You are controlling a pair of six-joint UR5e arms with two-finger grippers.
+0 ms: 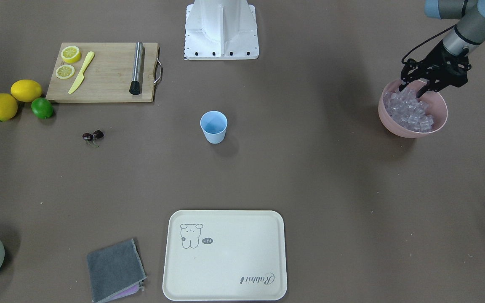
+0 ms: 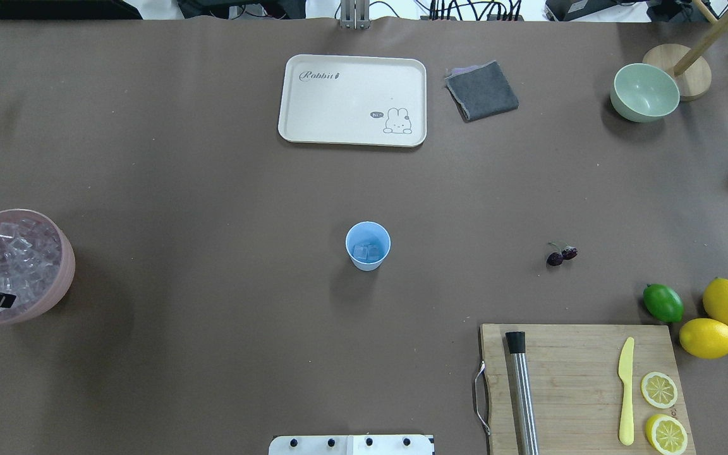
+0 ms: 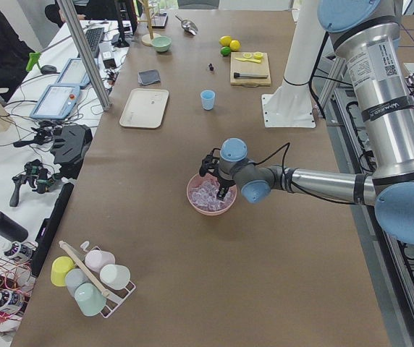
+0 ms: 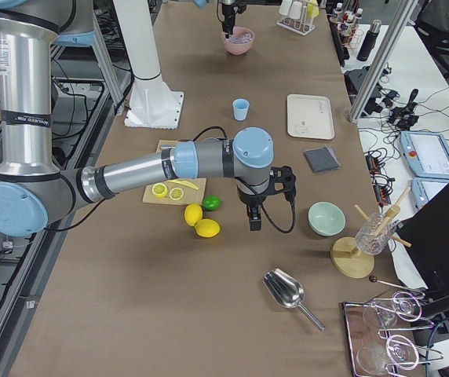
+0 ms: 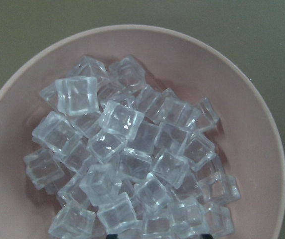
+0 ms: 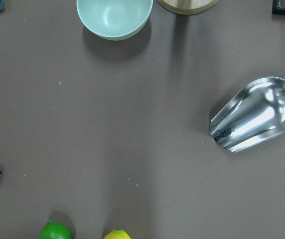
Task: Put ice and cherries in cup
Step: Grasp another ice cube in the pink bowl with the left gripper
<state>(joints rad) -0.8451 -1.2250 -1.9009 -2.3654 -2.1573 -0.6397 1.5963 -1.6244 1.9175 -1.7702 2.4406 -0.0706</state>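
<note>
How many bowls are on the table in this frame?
2. A pink bowl full of ice cubes sits at the table's end on the robot's left, under the left pincer. An empty pale green bowl sits near the far right corner.

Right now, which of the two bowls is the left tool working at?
The pink bowl, heaped with ice; the left tool hangs over its cubes. The pale green bowl stands empty, far across the table.
</note>
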